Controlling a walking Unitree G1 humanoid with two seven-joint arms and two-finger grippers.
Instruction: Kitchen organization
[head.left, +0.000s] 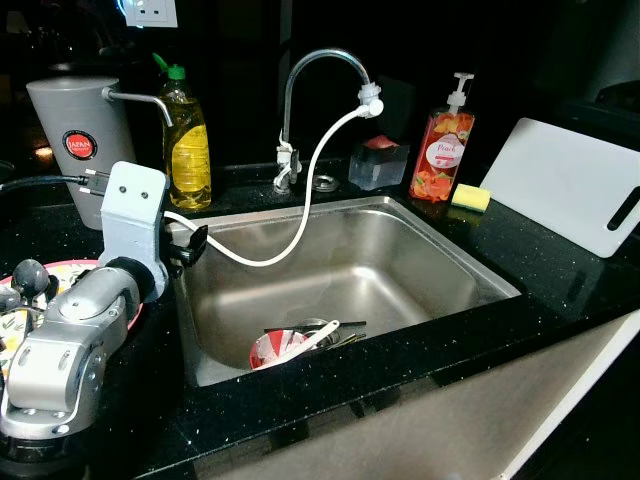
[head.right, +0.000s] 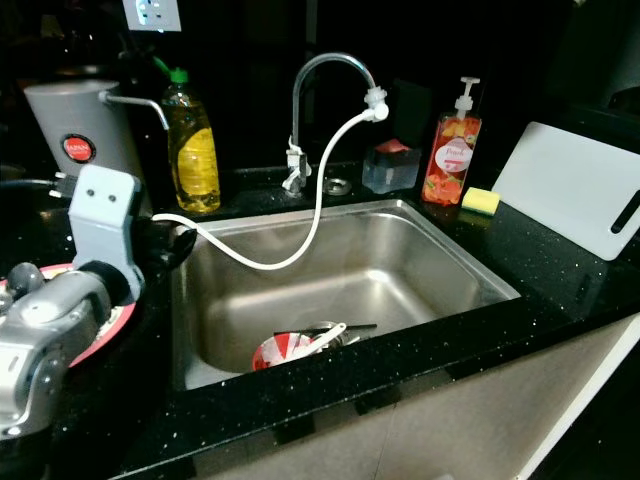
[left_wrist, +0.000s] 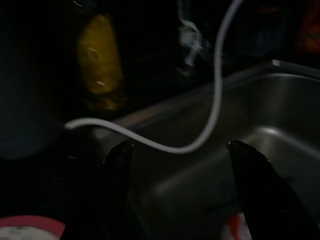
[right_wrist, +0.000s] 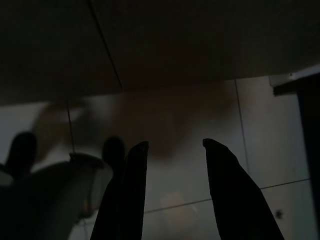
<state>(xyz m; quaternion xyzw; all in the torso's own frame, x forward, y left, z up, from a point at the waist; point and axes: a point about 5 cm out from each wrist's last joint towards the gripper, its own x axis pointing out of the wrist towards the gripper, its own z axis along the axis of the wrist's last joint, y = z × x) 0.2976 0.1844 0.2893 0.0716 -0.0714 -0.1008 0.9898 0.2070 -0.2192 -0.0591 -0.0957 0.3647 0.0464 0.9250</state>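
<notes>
Your work here centres on the steel sink (head.left: 440, 262), and little of it looks done: a red-and-white bowl (head.left: 277, 349) lies tipped at the near wall of the basin with a white spoon (head.left: 318, 337) and what look like dark utensils across it, so those dishes are yet to be lifted out. The white hose (head.left: 300, 210) runs from the tap spout (head.left: 325, 70) down over the basin and off the left rim, lying loose rather than stowed. Your left gripper (head.left: 192, 246) hovers at that left rim, just beside the hose, fingers spread wide and holding nothing. Behind it stand a yellow soap bottle (head.left: 189, 145) and a grey canister (head.left: 78, 140); a patterned plate (head.left: 62, 272) sits on the counter under your left arm. Past the tap, a peach pump bottle (head.left: 441, 150), a yellow sponge (head.left: 471, 197) and a white cutting board (head.left: 575, 185) look in order. Your right gripper (right_wrist: 172, 147) hangs idle toward the tiled floor, fingers parted and empty.
</notes>
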